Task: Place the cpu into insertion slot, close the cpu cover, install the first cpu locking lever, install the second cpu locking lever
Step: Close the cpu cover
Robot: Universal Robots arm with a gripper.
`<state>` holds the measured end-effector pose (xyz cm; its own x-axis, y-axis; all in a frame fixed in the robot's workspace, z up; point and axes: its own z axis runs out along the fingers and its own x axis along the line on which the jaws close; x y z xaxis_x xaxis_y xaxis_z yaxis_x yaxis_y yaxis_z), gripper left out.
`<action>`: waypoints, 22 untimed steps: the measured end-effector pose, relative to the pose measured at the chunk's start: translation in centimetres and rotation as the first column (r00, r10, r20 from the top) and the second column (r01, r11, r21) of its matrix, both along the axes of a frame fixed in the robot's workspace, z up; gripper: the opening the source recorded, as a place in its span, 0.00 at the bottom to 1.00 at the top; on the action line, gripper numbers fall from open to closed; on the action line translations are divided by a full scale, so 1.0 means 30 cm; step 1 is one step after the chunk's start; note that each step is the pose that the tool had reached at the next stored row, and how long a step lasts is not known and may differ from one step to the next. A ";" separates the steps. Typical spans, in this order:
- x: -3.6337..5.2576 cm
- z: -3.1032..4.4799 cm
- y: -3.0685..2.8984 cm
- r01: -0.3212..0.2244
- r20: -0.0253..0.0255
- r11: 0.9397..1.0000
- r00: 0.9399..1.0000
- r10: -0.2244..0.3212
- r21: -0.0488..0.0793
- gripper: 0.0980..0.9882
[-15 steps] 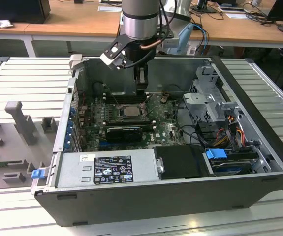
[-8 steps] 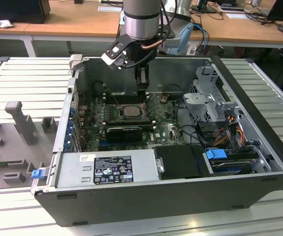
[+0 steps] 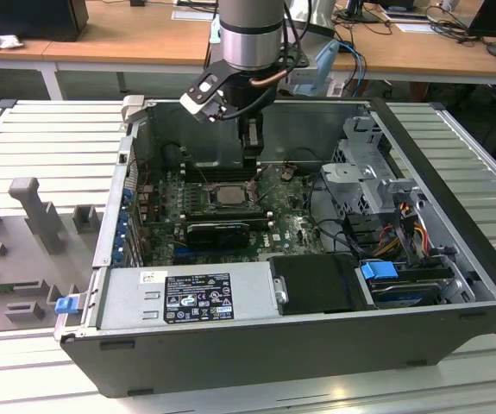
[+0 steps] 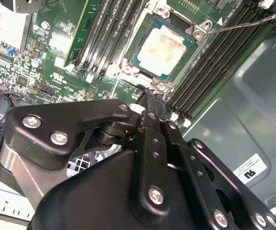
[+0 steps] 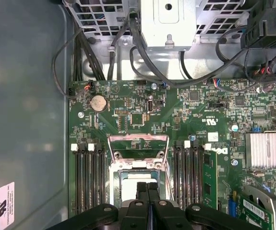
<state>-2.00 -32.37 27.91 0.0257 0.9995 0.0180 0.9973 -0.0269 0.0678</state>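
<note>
The cpu [image 4: 166,47], a silver-grey square with a pale smear on its face, lies flat in the insertion slot [image 4: 134,66] on the green motherboard, and in the exterior view the cpu [image 3: 228,195] sits mid-board. The cpu cover [image 5: 138,137], a thin metal frame with a square window, is swung open and lies back beyond the slot [image 5: 114,184]. A thin wire locking lever [image 4: 243,23] sticks out free beside the socket. My gripper [image 4: 150,98] hangs just over the socket's cover-hinge edge, fingers shut together with nothing between them. The same gripper [image 5: 147,188] [image 3: 249,159] covers part of the chip.
Long black memory slots [image 5: 87,177] flank the socket on both sides. A finned heatsink [image 5: 266,149] and a black card [image 3: 217,231] lie nearby. Cables [image 5: 142,52] and a drive cage [image 3: 360,164] crowd one end; the power supply [image 3: 187,297] lines the case front.
</note>
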 end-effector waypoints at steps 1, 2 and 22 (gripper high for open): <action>0.001 0.000 0.000 0.000 0.000 1.000 1.000 0.000 0.000 0.01; 0.001 0.000 0.000 0.000 0.000 1.000 1.000 0.000 0.000 0.01; 0.033 0.000 0.000 0.000 0.000 1.000 1.000 0.000 0.000 0.01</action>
<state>-1.01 -32.38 27.91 0.0258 0.9995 0.0179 0.9973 -0.0270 0.0678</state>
